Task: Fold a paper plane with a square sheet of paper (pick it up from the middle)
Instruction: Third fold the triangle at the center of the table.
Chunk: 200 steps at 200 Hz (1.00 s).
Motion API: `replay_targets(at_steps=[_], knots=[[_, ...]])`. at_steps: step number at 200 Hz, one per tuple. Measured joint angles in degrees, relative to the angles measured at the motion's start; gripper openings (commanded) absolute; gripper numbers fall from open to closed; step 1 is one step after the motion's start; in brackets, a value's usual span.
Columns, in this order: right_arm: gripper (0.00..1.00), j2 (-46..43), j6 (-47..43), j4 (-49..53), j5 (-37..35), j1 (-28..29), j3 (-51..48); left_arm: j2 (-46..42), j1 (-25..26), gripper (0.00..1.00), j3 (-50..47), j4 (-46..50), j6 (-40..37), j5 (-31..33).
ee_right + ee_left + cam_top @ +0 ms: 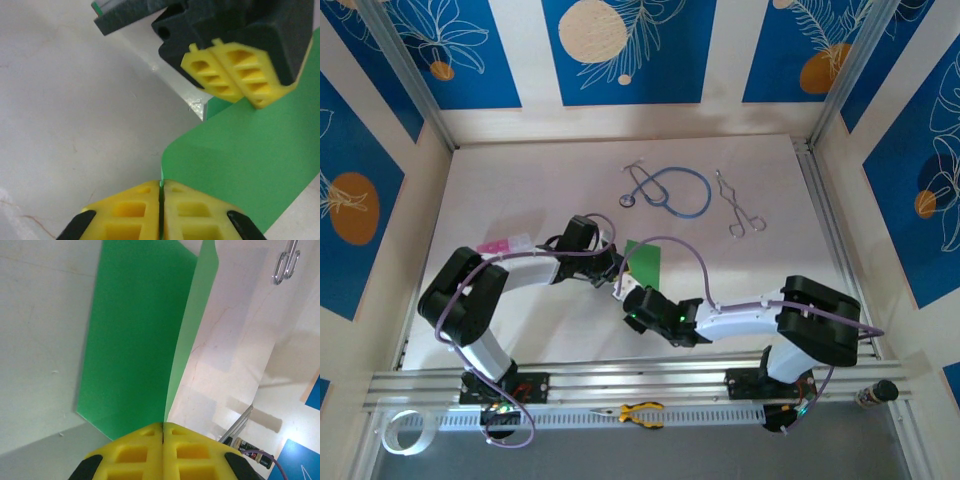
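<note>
**A:** Where is the green sheet [647, 262]?

**B:** On the white table [520, 180], somewhat nearer the arms than the table's middle, between the two wrists; from above it reads as a narrow green patch, partly hidden by the arms.

**A:** And the left gripper [163, 427]?

**B:** Its yellow fingers are pressed together with no gap. In the left wrist view one half of the sheet lies flat on the table, and a paler flap stands up from it. The line where they meet runs straight down into the seam between the fingers; so it pinches the paper there.

**A:** The right gripper [161, 186]?

**B:** Closed as well; in the right wrist view a thin green sliver shows in the seam between its fingers, at a rounded edge of the sheet; so it too nips the paper. The left gripper's fingers sit just beyond, at the sheet's far edge, close to the right ones but not touching them.

**A:** What else is on the table?

**B:** A blue stethoscope [672, 190] lies toward the far side; metal forceps [738, 206] lie just right of it; both are well apart from the sheet. A small pink and white piece [505, 243] lies beside the left arm; yellow-handled pliers [640, 411] rest on the slotted strip at the near edge, between the two bases.
</note>
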<state>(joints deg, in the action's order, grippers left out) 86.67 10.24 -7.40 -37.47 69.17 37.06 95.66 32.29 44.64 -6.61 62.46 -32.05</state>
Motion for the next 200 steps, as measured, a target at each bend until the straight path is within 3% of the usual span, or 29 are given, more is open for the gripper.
replay_targets(at_steps=[18,48,61,91,146,200], knots=[[0.04,-0.74,0.37,0.13,0.46,-0.63,-0.26,0.0,0.0,0.1,0.0,0.26,-0.02,0.46],[0.03,-1.73,0.5,0.13,2.47,-2.08,-0.92,-0.09,-0.02,0.31,0.79,2.1,-1.88,1.16],[0.03,-2.84,0.85,0.13,5.42,-3.45,-1.55,-0.74,-0.02,0.38,1.31,3.89,-2.91,2.25],[0.03,-5.92,3.02,-1.03,17.03,-9.14,-2.99,-4.59,-0.26,0.45,3.06,10.32,-6.29,6.01],[0.02,-7.23,7.08,-3.78,38.01,-19.21,-4.94,-7.06,-1.2,0.38,11.3,18.64,-13.7,8.96],[0.02,-5.35,8.81,-6.16,46.25,-21.62,-4.96,3.06,-1.38,0.25,21.11,20.04,-19.61,4.63]])
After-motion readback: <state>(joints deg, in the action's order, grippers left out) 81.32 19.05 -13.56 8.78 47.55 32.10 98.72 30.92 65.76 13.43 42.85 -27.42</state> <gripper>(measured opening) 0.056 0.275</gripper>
